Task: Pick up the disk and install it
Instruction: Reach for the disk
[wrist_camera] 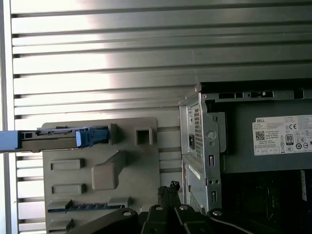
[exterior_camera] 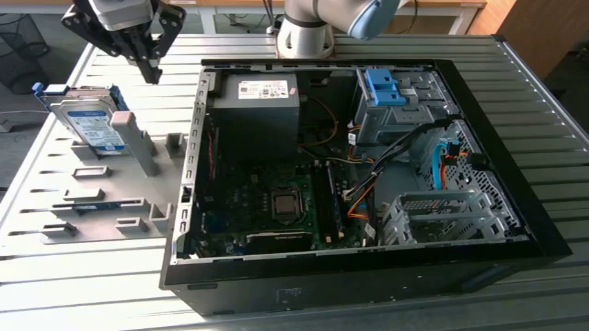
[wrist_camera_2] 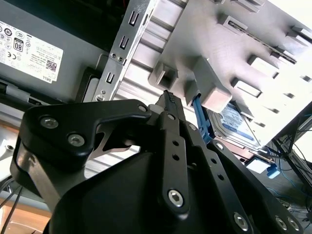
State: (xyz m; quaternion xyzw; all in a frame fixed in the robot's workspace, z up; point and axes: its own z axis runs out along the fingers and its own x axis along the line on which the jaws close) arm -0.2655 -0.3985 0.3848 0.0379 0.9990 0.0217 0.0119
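We see the pincer [exterior_camera: 152, 74] w/ tips pressed together, holding nothing, above the desk [exterior_camera: 92, 289], near the disk [exterior_camera: 90, 124] standing upright in its grey rack [exterior_camera: 110, 186].

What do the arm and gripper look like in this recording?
The arm is made of rounded silver-grey segments, with a light blue joint cap. The gripper has a pale grey body above matte black linkages. In the second wrist view its fingers are flat black bars pinned with silver bolts and narrowing to ridged tips.
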